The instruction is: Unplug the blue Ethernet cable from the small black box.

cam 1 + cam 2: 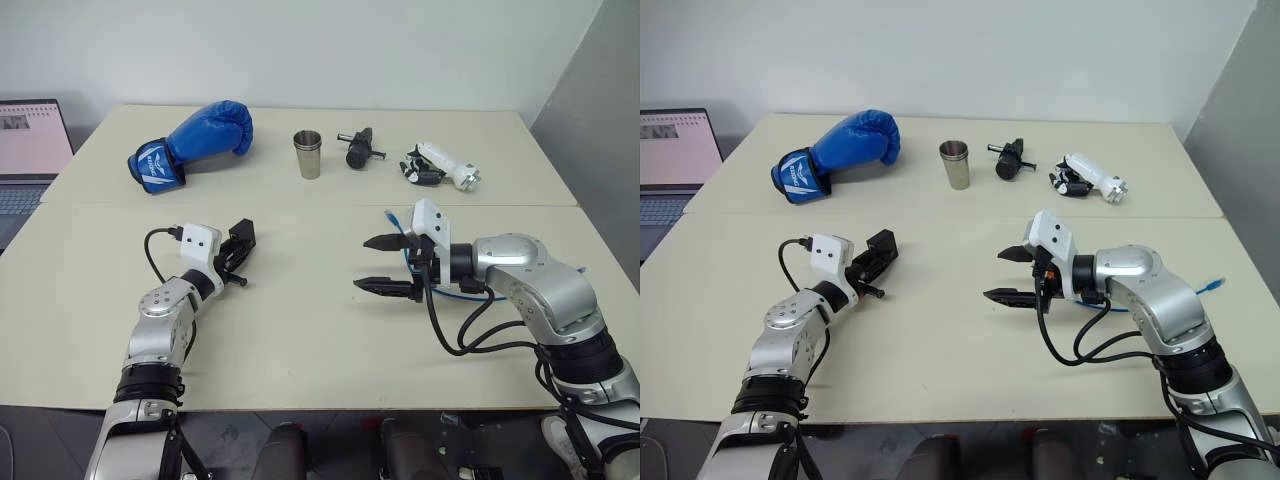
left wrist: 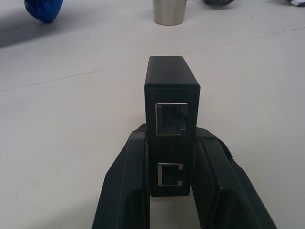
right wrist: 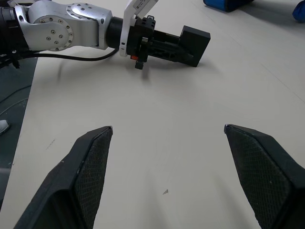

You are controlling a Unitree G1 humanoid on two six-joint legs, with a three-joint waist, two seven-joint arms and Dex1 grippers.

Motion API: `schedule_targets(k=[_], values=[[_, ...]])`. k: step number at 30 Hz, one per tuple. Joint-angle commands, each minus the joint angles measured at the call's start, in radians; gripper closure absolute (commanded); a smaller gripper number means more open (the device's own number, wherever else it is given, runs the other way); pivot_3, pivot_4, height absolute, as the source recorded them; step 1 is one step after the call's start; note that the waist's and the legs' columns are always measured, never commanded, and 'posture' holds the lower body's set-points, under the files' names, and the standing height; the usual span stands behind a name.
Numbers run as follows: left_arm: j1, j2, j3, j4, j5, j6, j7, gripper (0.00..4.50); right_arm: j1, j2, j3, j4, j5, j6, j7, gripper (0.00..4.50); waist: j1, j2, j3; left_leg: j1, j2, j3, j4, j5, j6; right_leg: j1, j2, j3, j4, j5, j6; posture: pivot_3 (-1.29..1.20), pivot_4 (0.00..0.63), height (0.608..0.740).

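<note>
**Box held in left gripper, cable loose by right arm**

Left gripper [image 2: 169, 191] is clamped on the box [image 2: 171, 109]. Left wrist view shows what the head views can't: both fingers [image 2: 126, 191] pressed flat on the box's sides, box standing on edge, two square ports on the facing end, both empty. Head views just give the box as a dark block [image 1: 240, 240] poking past the gripper, low over the table [image 1: 300, 340]. Right wrist view gets it from the side: box [image 3: 193, 44] tilted, one corner at or near the tabletop, can't tell if touching.

Right gripper [image 1: 385, 265] is spread wide, holding nothing, pointing toward the left arm across the table's middle. Right wrist view confirms: two fingers [image 3: 83, 167] far apart with bare table between.

Cable [image 1: 395, 216]: not in the box. Left eye view shows a pale plug end peeking up just behind the right gripper's white housing, plus a blue strand under the forearm. Right eye view adds another blue end [image 1: 1212, 287] on the table past the right elbow, near the edge; its run under the arm is hidden.

Back of table, in a row: glove [image 1: 195, 140], cup [image 1: 308, 153], black tool [image 1: 358, 148], white gadget [image 1: 440, 166]. Laptop [image 1: 30, 150] off the table's left side.
</note>
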Motion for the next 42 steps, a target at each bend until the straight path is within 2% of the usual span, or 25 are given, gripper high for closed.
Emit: schedule_targets(k=[1, 2, 6, 10, 17, 24, 29, 33, 42], values=[[0.004, 0.003, 0.022, 0.017, -0.004, 0.015, 0.002, 2.4, -0.013, -0.009, -0.029, -0.042, 0.018, -0.003, 0.0, 0.52, 0.0, 0.0, 0.0, 0.0, 0.0, 0.0, 0.0, 0.0, 0.0, 0.0, 0.0, 0.0, 0.0, 0.0, 0.0, 0.0, 0.15, 0.74], [0.004, 0.004, 0.024, 0.019, -0.005, 0.016, 0.002, 2.3, -0.013, -0.009, -0.029, -0.042, 0.017, -0.003, 0.0, 0.52, 0.0, 0.0, 0.0, 0.0, 0.0, 0.0, 0.0, 0.0, 0.0, 0.0, 0.0, -0.001, 0.0, 0.0, 0.0, 0.0, 0.15, 0.74], [0.001, 0.004, 0.024, 0.01, -0.01, 0.025, -0.014, 1.26, -0.017, -0.007, -0.023, -0.039, 0.011, -0.009, -0.001, 0.52, 0.0, 0.0, 0.0, 0.0, 0.0, 0.0, 0.0, 0.0, 0.0, 0.0, 0.0, 0.0, 0.0, 0.0, 0.0, 0.0, 0.15, 0.74], [0.001, 0.002, 0.024, 0.002, -0.008, 0.026, -0.022, 0.43, -0.017, -0.006, -0.015, -0.036, 0.002, -0.017, 0.0, 0.52, 0.0, 0.0, 0.0, 0.0, 0.0, 0.0, 0.0, 0.0, 0.0, 0.0, 0.0, 0.0, 0.0, 0.0, 0.0, 0.0, 0.15, 0.74], [0.041, 0.015, 0.035, -0.072, -0.01, 0.048, -0.01, 0.43, -0.009, -0.008, -0.015, -0.044, 0.0, -0.015, -0.003, 0.52, -0.001, 0.0, 0.0, 0.0, 0.0, 0.0, 0.0, 0.0, 0.0, 0.0, 0.0, 0.0, 0.0, 0.0, 0.0, 0.0, 0.15, 0.74], [0.151, 0.076, 0.065, -0.32, -0.043, 0.155, -0.023, 0.43, 0.011, -0.026, -0.038, -0.073, 0.021, 0.008, -0.003, 0.52, -0.001, 0.0, 0.0, 0.0, 0.001, 0.0, 0.0, 0.0, 0.0, 0.0, 0.0, 0.0, 0.0, 0.0, 0.0, 0.0, 0.15, 0.74], [0.231, 0.174, 0.101, -0.498, -0.104, 0.269, -0.093, 0.43, 0.046, -0.064, -0.102, -0.116, 0.074, 0.058, -0.012, 0.52, 0.0, 0.0, 0.0, -0.001, 0.001, -0.001, 0.0, 0.0, 0.0, 0.0, 0.0, 0.001, -0.001, 0.0, 0.0, 0.0, 0.15, 0.74], [0.26, 0.291, 0.143, -0.605, -0.175, 0.379, -0.19, 0.43, 0.084, -0.126, -0.177, -0.148, 0.117, 0.096, -0.009, 0.52, 0.0, 0.0, 0.0, -0.001, 0.001, -0.001, -0.001, 0.0, 0.0, 0.0, 0.0, 0.0, -0.001, 0.0, 0.0, 0.0, 0.15, 0.74], [0.232, 0.48, 0.176, -0.632, -0.272, 0.484, -0.371, 0.43, 0.141, -0.243, -0.342, -0.153, 0.237, 0.151, 0.026, 0.52, 0.0, 0.0, 0.0, -0.001, 0.001, 0.001, -0.001, 0.0, 0.0, 0.0, 0.0, 0.0, -0.001, 0.0, 0.0, 0.0, 0.15, 0.74]])
